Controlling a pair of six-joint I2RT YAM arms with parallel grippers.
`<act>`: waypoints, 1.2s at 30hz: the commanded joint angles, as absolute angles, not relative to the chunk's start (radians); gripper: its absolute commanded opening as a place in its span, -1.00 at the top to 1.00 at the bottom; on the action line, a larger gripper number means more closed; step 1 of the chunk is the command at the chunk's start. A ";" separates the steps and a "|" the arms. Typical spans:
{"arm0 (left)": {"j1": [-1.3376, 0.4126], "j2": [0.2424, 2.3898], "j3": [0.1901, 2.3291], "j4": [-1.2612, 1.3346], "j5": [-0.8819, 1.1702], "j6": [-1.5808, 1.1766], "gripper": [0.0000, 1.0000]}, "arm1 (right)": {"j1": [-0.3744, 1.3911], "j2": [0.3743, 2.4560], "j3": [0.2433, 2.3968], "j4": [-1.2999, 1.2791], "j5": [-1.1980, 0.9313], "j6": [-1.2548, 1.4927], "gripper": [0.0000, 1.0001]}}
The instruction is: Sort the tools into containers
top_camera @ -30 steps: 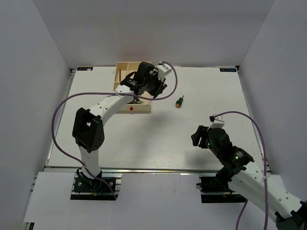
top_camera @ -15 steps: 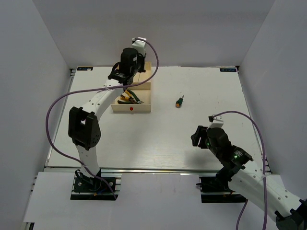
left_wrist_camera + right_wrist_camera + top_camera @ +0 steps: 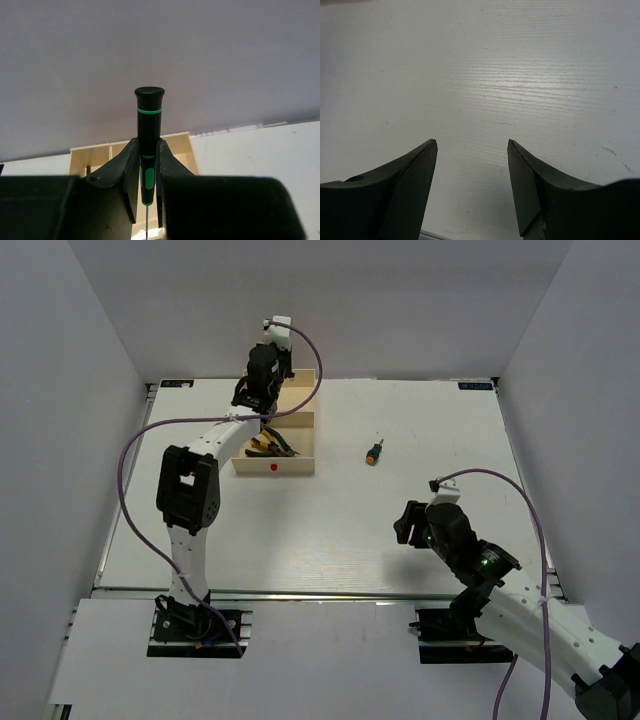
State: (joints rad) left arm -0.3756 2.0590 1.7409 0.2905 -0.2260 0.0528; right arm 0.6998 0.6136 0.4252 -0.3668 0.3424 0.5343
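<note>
**Left wrist view.** Your left gripper (image 3: pixel 148 150) is clenched on a thin screwdriver (image 3: pixel 149 125). Both fingers (image 3: pixel 127 165) press the black handle with its green bands. The capped end sticks out past the fingertips, and the slim shaft runs back between the fingers. Beyond them you see the cream tray (image 3: pixel 102 152) and its dividing walls.

**Overhead view.** The left arm reaches over the far end of the tray, which stands at the far left of the table (image 3: pixel 330 530). A red dot (image 3: pixel 274 466) marks the tray's near rim. The large near compartment holds pliers (image 3: pixel 270 447) with yellow and green handles, lying close together. The arm covers most of the far compartments, so you cannot tell what they contain. A stubby screwdriver (image 3: pixel 374 452) lies on the table to the right of the tray, well apart from it.

**Right wrist view.** Your right gripper (image 3: pixel 472 147) is released. Its fingers are spread, and only table surface shows between them. It sits over the near right part of the table.
</note>
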 commanded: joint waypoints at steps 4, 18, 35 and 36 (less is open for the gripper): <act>-0.333 2.157 1.807 0.376 -0.212 0.041 1.00 | 0.698 0.675 0.419 -0.290 0.341 0.508 -0.28; -0.304 2.284 1.841 0.292 -0.137 -0.057 0.69 | 0.699 0.730 0.422 -0.262 0.330 0.495 -0.29; -0.334 2.103 1.885 -0.070 0.148 -0.054 -0.77 | 0.699 0.655 0.454 -0.351 0.336 0.518 -0.29; -0.334 2.089 1.875 -0.083 0.176 -0.058 -0.85 | 0.698 0.647 0.460 -0.357 0.336 0.523 -0.28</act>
